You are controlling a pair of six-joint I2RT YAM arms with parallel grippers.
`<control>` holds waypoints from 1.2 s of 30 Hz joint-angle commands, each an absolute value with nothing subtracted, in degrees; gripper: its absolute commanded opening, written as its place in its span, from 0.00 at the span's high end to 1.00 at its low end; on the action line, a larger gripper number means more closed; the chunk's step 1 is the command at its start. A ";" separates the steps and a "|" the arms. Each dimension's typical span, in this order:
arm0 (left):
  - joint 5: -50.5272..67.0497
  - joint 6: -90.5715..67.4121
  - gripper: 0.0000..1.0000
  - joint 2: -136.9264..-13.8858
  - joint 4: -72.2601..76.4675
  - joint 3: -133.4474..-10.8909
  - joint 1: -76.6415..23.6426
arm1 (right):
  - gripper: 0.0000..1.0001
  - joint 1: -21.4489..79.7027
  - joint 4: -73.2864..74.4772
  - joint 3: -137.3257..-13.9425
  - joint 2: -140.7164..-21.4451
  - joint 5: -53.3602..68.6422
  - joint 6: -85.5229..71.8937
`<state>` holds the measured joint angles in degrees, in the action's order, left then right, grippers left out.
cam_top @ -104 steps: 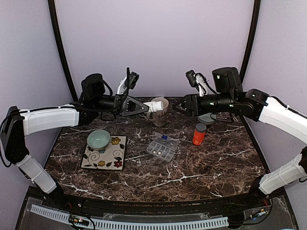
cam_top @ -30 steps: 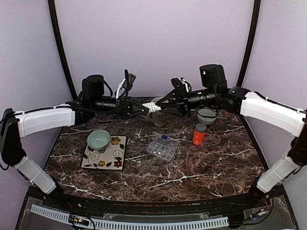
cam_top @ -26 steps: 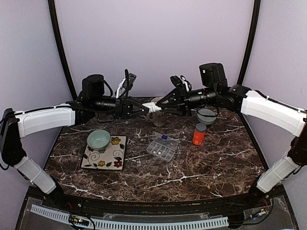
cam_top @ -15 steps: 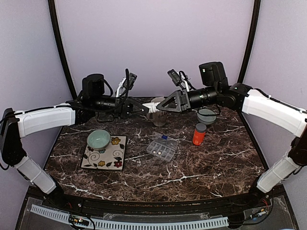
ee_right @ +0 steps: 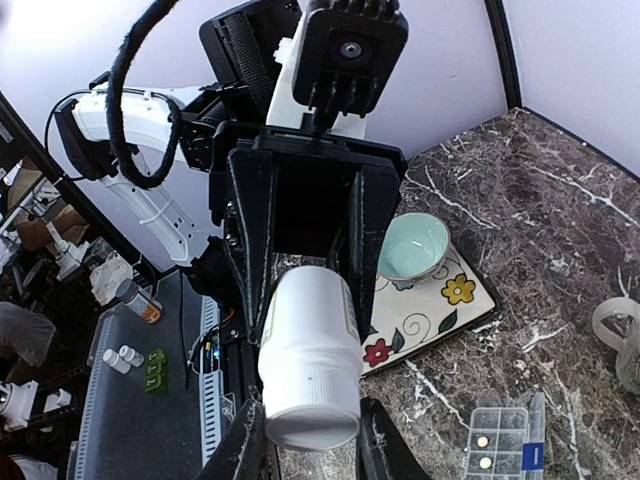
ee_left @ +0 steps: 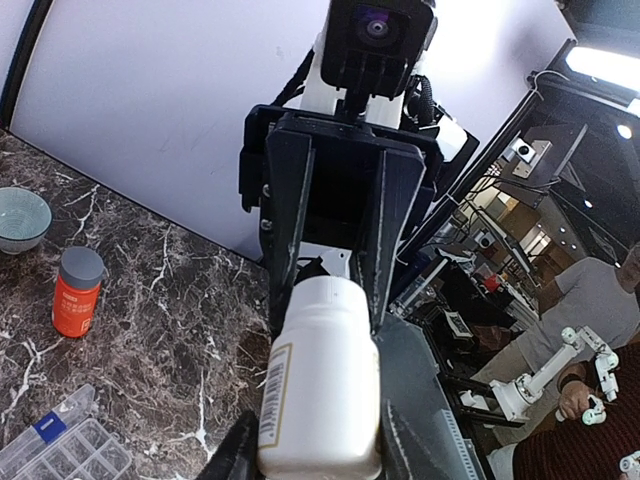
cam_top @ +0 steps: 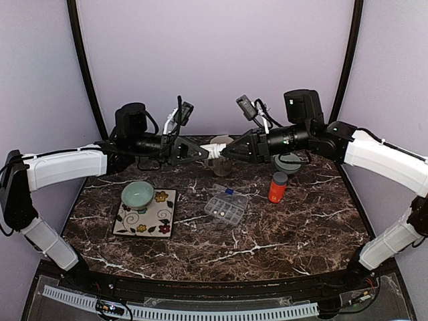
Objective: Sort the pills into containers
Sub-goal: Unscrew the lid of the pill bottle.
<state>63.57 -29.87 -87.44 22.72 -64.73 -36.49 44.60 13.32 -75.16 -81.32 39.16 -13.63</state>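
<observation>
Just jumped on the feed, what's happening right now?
Both arms are raised over the near side of the table, meeting in front of the mug. The left hand and right hand each grip one end of a white bottle, held roughly level between them. The organiser lies below; the right wrist view shows two pills in it. An orange bottle stands capped beside it.

My left arm (cam_top: 67, 167) and right arm (cam_top: 384, 155) reach in level from either side, left gripper (cam_top: 203, 153) and right gripper (cam_top: 227, 151) nose to nose, both clamped on one white bottle (ee_left: 320, 385).
</observation>
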 commanded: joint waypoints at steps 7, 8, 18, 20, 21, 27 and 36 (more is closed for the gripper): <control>69.25 -32.84 1.00 -87.77 27.38 -65.51 -36.56 | 0.94 45.70 17.01 -75.33 -79.00 30.52 -5.04; 69.36 -32.93 1.00 -87.88 27.37 -65.56 -36.56 | 0.94 45.81 17.60 -75.48 -79.09 29.76 -4.38; 70.23 -33.30 1.00 -88.73 27.33 -66.02 -36.56 | 0.85 46.88 19.05 -75.61 -79.00 26.17 -1.41; 70.17 -33.18 1.00 -88.73 27.29 -66.01 -36.56 | 0.79 46.85 19.07 -75.87 -79.10 26.43 -1.56; 70.26 -33.15 1.00 -88.81 27.37 -66.09 -36.56 | 0.76 46.85 19.13 -76.00 -79.17 26.72 -1.63; 70.35 -33.32 1.00 -88.99 27.58 -66.19 -36.56 | 0.54 46.89 18.87 -76.46 -78.95 27.70 -2.74; 70.13 -32.77 1.00 -89.00 27.37 -66.09 -36.56 | 0.47 46.86 17.95 -76.29 -77.68 29.34 -4.24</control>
